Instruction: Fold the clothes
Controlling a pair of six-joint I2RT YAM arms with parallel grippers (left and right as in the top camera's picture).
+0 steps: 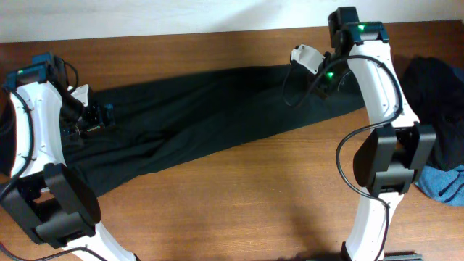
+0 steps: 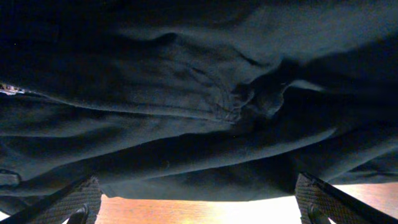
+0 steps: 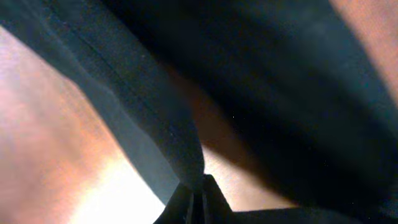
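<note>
Long black trousers (image 1: 217,109) sprawled diagonally across the wooden table (image 1: 254,206), left end lower in the overhead shot, right end up near the far edge. Pretty rumpled through the middle, lots of creases.

Right jaws squeezed together on a thin fold of the trousers at that far right end. In the wrist view, a seamed edge of the cloth running straight down into the pinch, with table showing on either side.

Left jaws spread wide apart over the left end of the trousers, not clamped on anything. Both fingertips (image 2: 71,199) poking in at the bottom corners of the wrist view, wrinkled dark cloth filling most of the frame above, and a strip of table between.

Further out: a heap of more black clothes (image 1: 435,90) at the right edge of the table, well apart from the trousers, with a blue piece (image 1: 444,185) right up against its near side.
</note>
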